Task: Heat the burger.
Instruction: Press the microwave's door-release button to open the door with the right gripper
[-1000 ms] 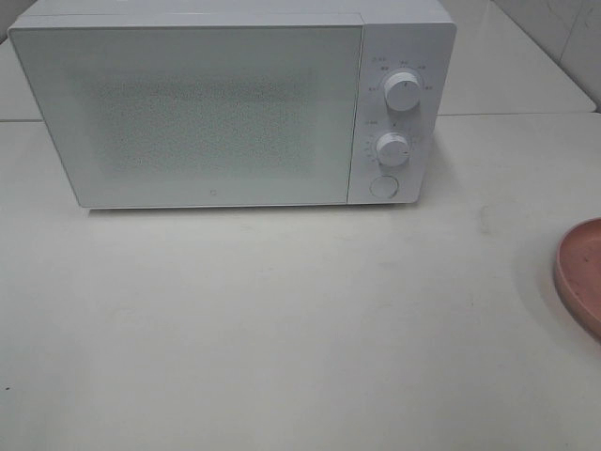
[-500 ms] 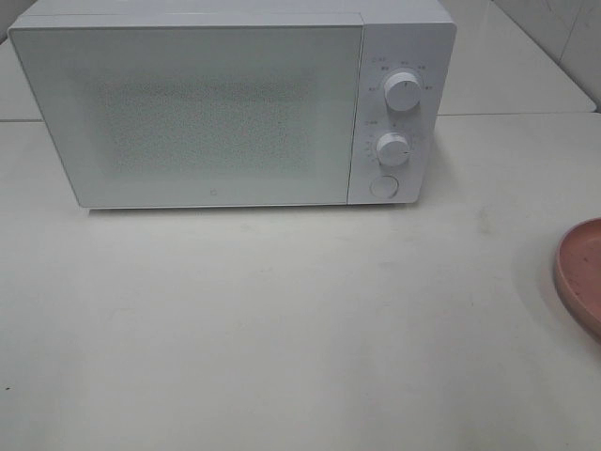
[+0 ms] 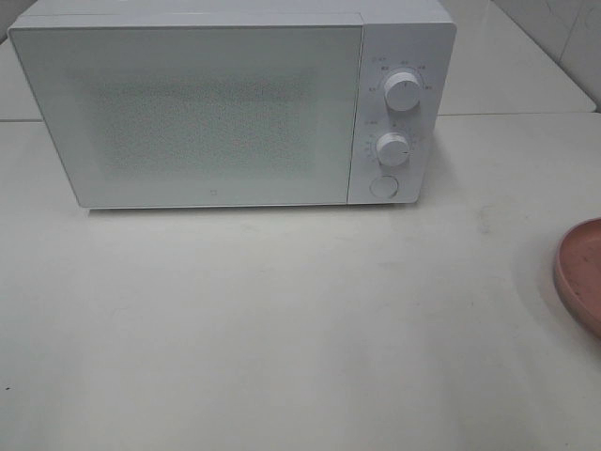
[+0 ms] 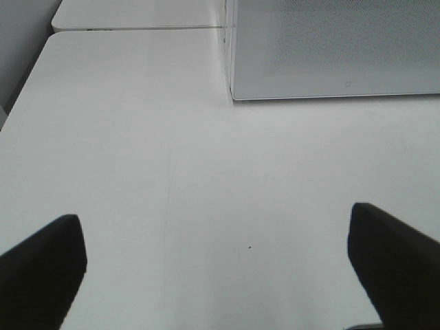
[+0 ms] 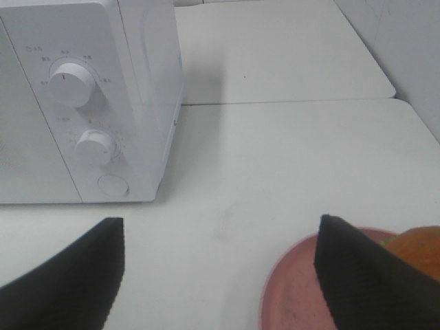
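The white microwave [image 3: 216,113] stands shut at the back of the desk [image 3: 282,329], its inside hidden. Well to its right, the pink plate [image 3: 575,272] carries the burger [image 5: 418,249]. The burger is round and lies just ahead of the right gripper [image 5: 220,223], the nearer one; its jaws and those of the left gripper [image 4: 214,216] are spread wide and empty.

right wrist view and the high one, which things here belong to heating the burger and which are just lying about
For the job: burger, only partly showing; microwave, door shut; right gripper, open.
Just there: pink plate; table; left gripper, open and over bare table.
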You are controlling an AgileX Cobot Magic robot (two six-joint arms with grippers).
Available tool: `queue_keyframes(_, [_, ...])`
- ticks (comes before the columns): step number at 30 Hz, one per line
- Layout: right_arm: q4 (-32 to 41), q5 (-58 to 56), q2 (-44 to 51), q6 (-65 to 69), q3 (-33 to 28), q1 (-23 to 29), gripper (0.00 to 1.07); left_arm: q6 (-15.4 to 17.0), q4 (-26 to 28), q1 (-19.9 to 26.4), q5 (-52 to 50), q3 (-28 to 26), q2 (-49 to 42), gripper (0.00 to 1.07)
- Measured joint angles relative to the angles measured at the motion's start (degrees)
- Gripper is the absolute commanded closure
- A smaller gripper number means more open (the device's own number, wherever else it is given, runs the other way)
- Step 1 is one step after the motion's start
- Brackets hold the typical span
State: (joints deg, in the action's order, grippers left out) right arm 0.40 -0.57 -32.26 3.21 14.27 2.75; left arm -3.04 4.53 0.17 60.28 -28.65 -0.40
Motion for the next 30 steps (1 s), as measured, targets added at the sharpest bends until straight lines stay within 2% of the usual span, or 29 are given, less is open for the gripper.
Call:
queue_keyframes(6, [0.1,7.9,-4.8,2.0,0.0,0.0,0.34,0.0,0.0,0.0,0.0,0.0,0.0,0.09])
queue_keyframes(8, [0.2,15.8,-10.9,5.0,0.0,0.0,0.36,0.0,0.0,0.0,0.0,0.0,0.0,0.09])
queue_keyframes(11, [0.2,17.9,-12.6,5.7,0.0,0.0,0.37,0.0,0.0,0.0,0.0,0.0,0.0,0.09])
queue_keyframes(13, [0.2,25.3,-19.3,7.0,0.0,0.0,0.38,0.0,0.0,0.0,0.0,0.0,0.0,0.09])
queue_keyframes(15, [0.2,27.4,-20.7,7.1,0.0,0.0,0.39,0.0,0.0,0.0,0.0,0.0,0.0,0.09])
queue_keyframes(16, [0.2,31.3,-24.5,7.3,0.0,0.0,0.39,0.0,0.0,0.0,0.0,0.0,0.0,0.09])
queue_keyframes(19, [0.2,32.8,-26.4,7.3,0.0,0.0,0.39,0.0,0.0,0.0,0.0,0.0,0.0,0.09])
queue_keyframes(21, [0.2,36.2,-33.7,7.3,0.0,0.0,0.38,0.0,0.0,0.0,0.0,0.0,0.0,0.09])
queue_keyframes(23, [0.2,36.6,-35.5,7.3,0.0,0.0,0.38,0.0,0.0,0.0,0.0,0.0,0.0,0.09])
queue_keyframes(30, [0.7,41.8,-43.7,7.2,-0.1,0.6,0.3,0.0,0.0,0.0,0.0,0.0,0.0,0.09])
